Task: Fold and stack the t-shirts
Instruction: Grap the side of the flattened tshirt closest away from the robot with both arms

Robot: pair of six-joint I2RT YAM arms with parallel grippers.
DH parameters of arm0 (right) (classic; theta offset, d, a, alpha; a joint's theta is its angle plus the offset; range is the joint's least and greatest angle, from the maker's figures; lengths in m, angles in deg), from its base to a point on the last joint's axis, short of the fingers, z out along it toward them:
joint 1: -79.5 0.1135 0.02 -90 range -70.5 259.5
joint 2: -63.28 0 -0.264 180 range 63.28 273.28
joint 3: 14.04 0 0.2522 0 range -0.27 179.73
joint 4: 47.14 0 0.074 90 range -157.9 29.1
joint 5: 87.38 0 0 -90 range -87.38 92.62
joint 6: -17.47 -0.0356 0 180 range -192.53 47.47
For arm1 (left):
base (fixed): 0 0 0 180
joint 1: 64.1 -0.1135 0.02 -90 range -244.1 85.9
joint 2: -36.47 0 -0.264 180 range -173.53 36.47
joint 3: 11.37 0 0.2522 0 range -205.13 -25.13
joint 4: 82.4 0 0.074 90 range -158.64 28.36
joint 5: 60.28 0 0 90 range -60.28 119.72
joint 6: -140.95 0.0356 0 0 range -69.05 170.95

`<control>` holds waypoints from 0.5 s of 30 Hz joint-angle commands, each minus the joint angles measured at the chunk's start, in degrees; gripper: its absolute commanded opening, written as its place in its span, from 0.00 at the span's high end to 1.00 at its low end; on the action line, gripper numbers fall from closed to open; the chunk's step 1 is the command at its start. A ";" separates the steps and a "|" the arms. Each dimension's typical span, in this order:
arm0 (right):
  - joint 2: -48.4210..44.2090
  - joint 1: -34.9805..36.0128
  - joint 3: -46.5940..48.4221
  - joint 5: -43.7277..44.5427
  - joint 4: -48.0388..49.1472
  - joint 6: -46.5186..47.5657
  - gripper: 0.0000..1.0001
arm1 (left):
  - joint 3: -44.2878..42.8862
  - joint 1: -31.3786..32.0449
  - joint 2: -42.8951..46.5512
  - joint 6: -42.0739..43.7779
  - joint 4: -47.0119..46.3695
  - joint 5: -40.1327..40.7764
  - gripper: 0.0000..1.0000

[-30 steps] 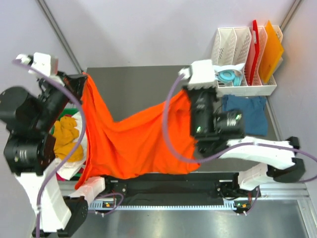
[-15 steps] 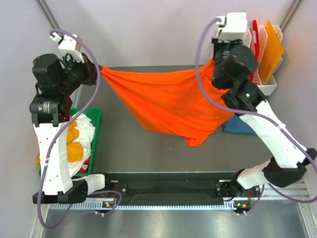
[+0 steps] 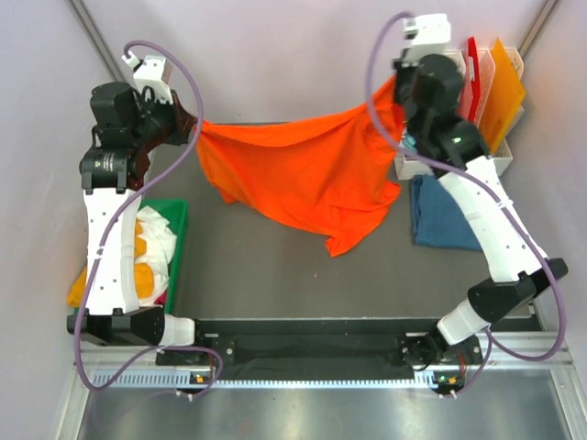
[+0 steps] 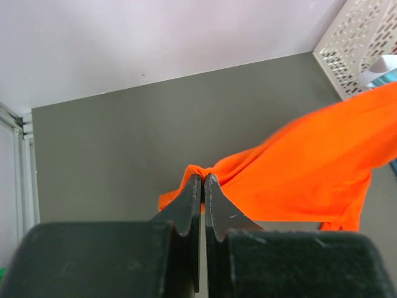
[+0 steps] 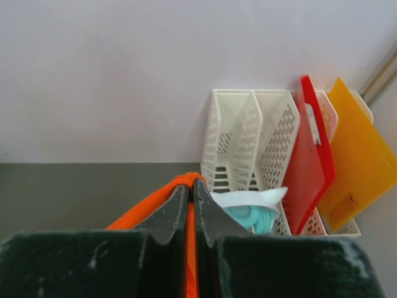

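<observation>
A bright orange t-shirt (image 3: 303, 174) hangs stretched in the air between my two grippers, its lower edge drooping towards the table. My left gripper (image 3: 194, 124) is shut on its left corner; the pinched cloth shows in the left wrist view (image 4: 203, 176). My right gripper (image 3: 396, 87) is shut on its right corner, seen in the right wrist view (image 5: 191, 180). A folded dark teal-blue t-shirt (image 3: 442, 213) lies flat at the right of the table. Yellow-orange and white t-shirts (image 3: 147, 252) lie crumpled in a green bin at the left.
The green bin (image 3: 177, 240) stands at the table's left edge. A white slotted rack (image 3: 495, 147) at the back right holds a red board (image 3: 473, 78), an orange board (image 3: 503, 87) and a teal roll (image 5: 260, 214). The grey table (image 3: 275, 275) lies below the shirt.
Both grippers have come down and moved back, carrying the orange t-shirt along in the air. The right arm has stretched out towards the rack.
</observation>
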 commanded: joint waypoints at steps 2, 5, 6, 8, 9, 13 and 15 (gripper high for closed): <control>-1.77 -19.90 -2.51 -24.72 -8.60 -18.06 0.97 | 2.13 -0.10 -1.77 1.92 -6.44 2.87 1.00; -6.52 -27.04 -12.63 -26.53 -4.38 -19.75 0.97 | 5.55 -0.19 -1.42 2.62 -9.95 3.83 1.00; -6.96 -27.59 -13.69 -24.53 -4.37 -17.31 0.99 | 6.26 -0.19 -1.33 2.19 -10.57 4.45 1.00; -8.28 -27.16 -17.03 -19.17 -3.76 -14.22 1.00 | 5.22 -0.19 -2.03 1.92 -8.57 5.60 1.00; -9.42 -27.16 -18.70 -18.80 -2.53 -13.86 1.00 | 4.52 -0.19 -2.47 2.01 -7.25 5.51 1.00; -16.70 -25.33 -27.92 -17.57 4.58 -12.89 1.00 | 5.47 -0.28 0.34 3.41 -6.36 5.34 1.00; -18.82 -23.22 -29.26 -14.41 5.91 -10.18 1.00 | 5.13 -0.63 1.13 5.07 -4.69 4.12 1.00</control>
